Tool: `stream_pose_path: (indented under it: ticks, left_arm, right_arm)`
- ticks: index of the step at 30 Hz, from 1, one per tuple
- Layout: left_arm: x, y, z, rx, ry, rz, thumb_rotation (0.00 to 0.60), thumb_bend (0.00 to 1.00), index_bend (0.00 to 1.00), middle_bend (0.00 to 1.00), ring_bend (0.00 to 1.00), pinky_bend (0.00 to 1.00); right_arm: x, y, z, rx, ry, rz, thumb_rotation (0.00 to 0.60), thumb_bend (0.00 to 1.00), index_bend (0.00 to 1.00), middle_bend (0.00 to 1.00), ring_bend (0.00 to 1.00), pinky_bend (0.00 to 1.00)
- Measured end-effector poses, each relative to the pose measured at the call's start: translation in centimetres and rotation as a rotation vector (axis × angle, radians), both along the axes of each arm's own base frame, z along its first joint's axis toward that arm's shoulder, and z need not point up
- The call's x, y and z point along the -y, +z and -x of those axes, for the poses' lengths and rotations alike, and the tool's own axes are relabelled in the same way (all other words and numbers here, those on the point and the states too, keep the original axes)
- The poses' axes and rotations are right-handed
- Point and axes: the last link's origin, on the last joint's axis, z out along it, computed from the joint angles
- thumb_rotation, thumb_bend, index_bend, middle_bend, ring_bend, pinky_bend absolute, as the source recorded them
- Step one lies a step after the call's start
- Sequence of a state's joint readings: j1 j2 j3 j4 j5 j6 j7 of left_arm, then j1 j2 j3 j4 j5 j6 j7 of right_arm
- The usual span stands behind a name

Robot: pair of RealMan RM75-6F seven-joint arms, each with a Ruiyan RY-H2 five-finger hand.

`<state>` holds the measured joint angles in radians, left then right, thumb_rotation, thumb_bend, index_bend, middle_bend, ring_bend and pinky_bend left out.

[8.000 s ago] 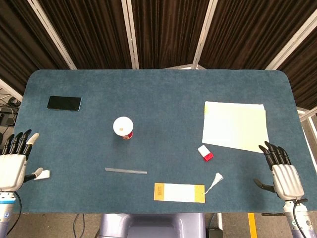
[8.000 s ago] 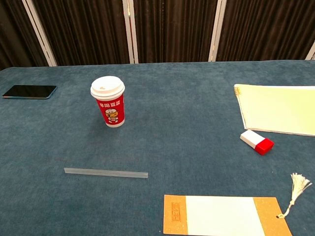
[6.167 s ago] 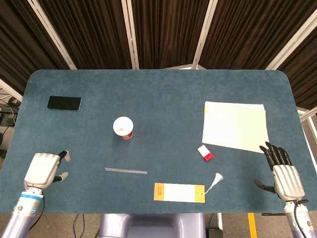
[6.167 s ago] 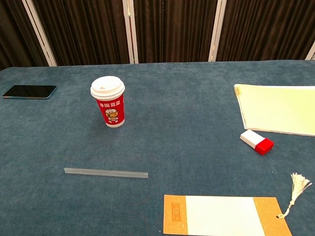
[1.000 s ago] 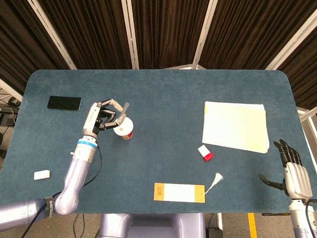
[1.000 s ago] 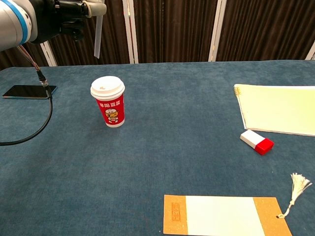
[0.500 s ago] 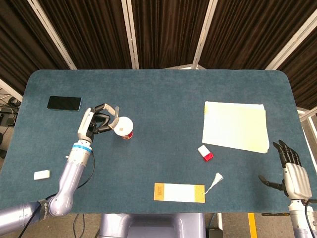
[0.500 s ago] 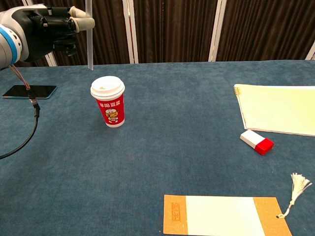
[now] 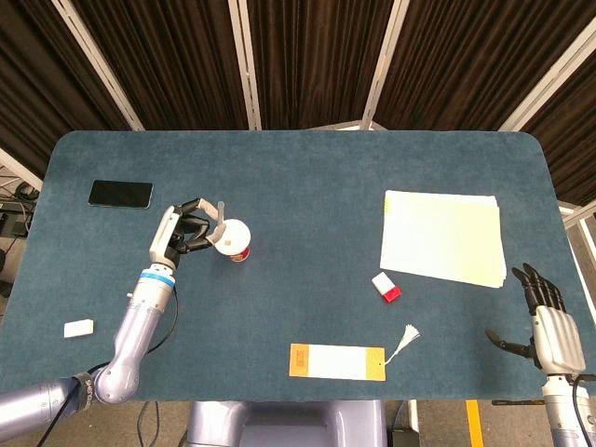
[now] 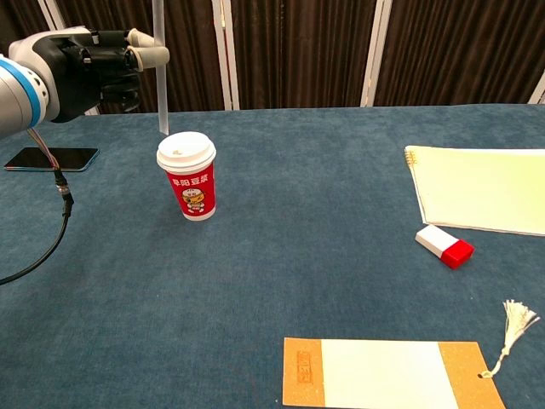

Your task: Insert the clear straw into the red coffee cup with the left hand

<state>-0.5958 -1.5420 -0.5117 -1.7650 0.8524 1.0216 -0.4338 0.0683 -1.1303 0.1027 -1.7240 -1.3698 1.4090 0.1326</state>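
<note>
The red coffee cup [image 10: 187, 181] with a white lid [image 9: 231, 237] stands left of the table's middle. My left hand [image 10: 89, 66] hovers to the cup's upper left and pinches the clear straw [image 10: 159, 77], which hangs upright. The straw's lower end is just above the lid's left rim, a little left of the lid's hole. In the head view the left hand [image 9: 186, 230] sits just left of the cup, with the straw [image 9: 221, 213] seen nearly end on. My right hand [image 9: 548, 321] hovers at the table's front right edge, fingers spread, holding nothing.
A black phone [image 9: 120, 194] lies at the far left. A pale yellow notebook [image 9: 443, 236] lies at the right, with a red and white eraser [image 9: 386, 286] in front of it. An orange-edged bookmark with a tassel [image 9: 337, 361] and a small white block [image 9: 78, 328] lie near the front edge.
My left hand has picked the straw up off the table and carried it over to the cup, bringing its lower end to just above the lid's left rim. The right hand has not moved.
</note>
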Motion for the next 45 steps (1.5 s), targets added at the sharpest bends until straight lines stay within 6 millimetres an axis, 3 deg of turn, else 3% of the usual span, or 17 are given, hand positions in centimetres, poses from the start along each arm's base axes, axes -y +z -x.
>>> stream_pose_path:
  ticks: [40,45]
  left_arm:
    - [-0.6,-2.7,1.1,-0.038,-0.027,0.059,0.600,0.37,0.58,1.00,0.93,0.78]
    - [-0.6,-2.8,1.5,-0.054,-0.027,0.061,0.600,0.33,0.56,1.00,0.93,0.78]
  right_arm:
    - [0.0,-0.1,0.1,0.006,-0.001,-0.024,0.600,0.15,0.06,0.00,0.00,0.00]
    - [0.0,-0.2,0.1,0.006,-0.001,-0.025,0.600,0.15,0.06,0.00,0.00,0.00]
